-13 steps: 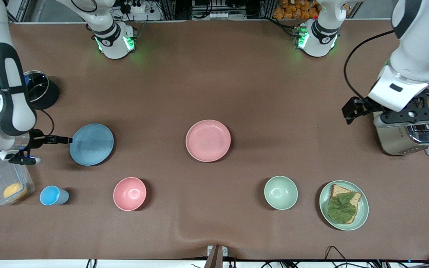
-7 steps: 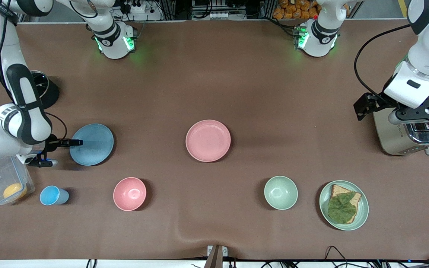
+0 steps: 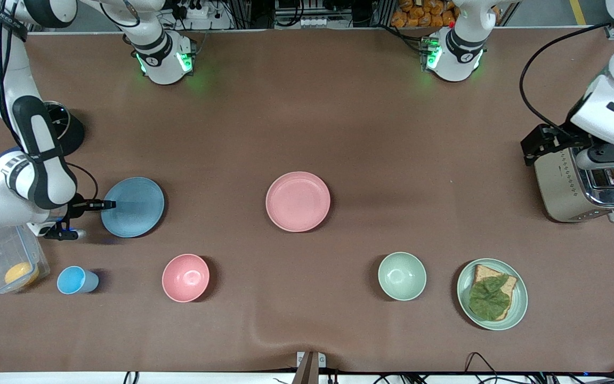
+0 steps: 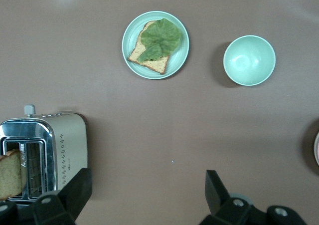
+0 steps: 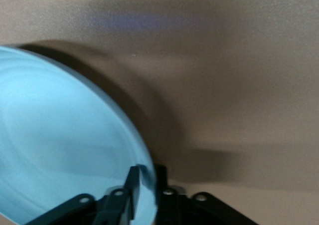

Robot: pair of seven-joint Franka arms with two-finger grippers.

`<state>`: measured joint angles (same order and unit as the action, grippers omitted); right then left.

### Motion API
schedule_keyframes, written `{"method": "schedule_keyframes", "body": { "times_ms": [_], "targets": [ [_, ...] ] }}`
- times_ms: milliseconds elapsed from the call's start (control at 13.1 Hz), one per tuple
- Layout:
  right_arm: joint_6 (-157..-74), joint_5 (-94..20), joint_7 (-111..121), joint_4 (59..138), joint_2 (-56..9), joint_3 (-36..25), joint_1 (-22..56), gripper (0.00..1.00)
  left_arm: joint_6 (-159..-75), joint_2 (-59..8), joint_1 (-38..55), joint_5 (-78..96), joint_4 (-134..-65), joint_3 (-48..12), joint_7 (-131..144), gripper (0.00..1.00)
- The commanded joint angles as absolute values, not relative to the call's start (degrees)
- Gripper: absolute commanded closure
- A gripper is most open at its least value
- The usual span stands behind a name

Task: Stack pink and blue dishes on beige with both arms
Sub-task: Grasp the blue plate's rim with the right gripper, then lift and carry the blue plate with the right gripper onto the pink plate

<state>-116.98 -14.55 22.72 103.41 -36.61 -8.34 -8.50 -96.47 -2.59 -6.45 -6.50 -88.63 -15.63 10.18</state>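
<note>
The light blue plate lies toward the right arm's end of the table. My right gripper is closing on the rim of that blue plate; in the right wrist view the right gripper has one finger on top of the rim and one outside it. At the middle of the table lies the pink plate, with nothing touching it. My left gripper hangs open over the toaster, and in its own view the left gripper has only bare table between its fingers. No beige plate is in view.
Nearer the front camera stand a blue cup, a pink bowl, a green bowl and a green plate with bread and a leaf. A clear container and a black lidded pot flank the right arm.
My right gripper has slid onto the blue plate's rim and the plate has shifted slightly. The left arm has drawn back toward its end of the table, over the toaster.
</note>
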Motion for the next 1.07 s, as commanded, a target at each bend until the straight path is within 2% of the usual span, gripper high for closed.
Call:
{"method": "schedule_keyframes", "body": {
  "times_ms": [0,457,609,838,990],
  "targets": [
    [-115.8,-15.6,23.7,101.8,-37.6,-7.6,-9.8,1.0,-95.5,-1.8,-1.2,-5.4,-88.7,-9.4,8.0,0.0],
    [-97.4,-16.3,25.6,92.6,-37.5,-7.5,-10.0,1.0,-94.0,-1.4,2.4,-5.3,-88.7,-5.5,7.9,0.0],
    [-90.3,-19.9,25.4,90.5,-36.9,-7.5,-9.5,1.0,-94.0,-1.2,3.2,-4.8,-88.8,-4.2,7.9,0.0],
    [-84.4,-23.9,19.6,89.5,-34.6,-6.3,-5.5,1.0,-94.0,-1.1,3.2,-4.8,-88.8,-4.3,7.9,0.0],
    [-84.1,-26.8,18.5,89.6,-33.2,-6.2,-0.4,1.0,-93.3,-1.1,3.1,-4.6,-88.8,-4.3,7.9,0.0]
  ]
}}
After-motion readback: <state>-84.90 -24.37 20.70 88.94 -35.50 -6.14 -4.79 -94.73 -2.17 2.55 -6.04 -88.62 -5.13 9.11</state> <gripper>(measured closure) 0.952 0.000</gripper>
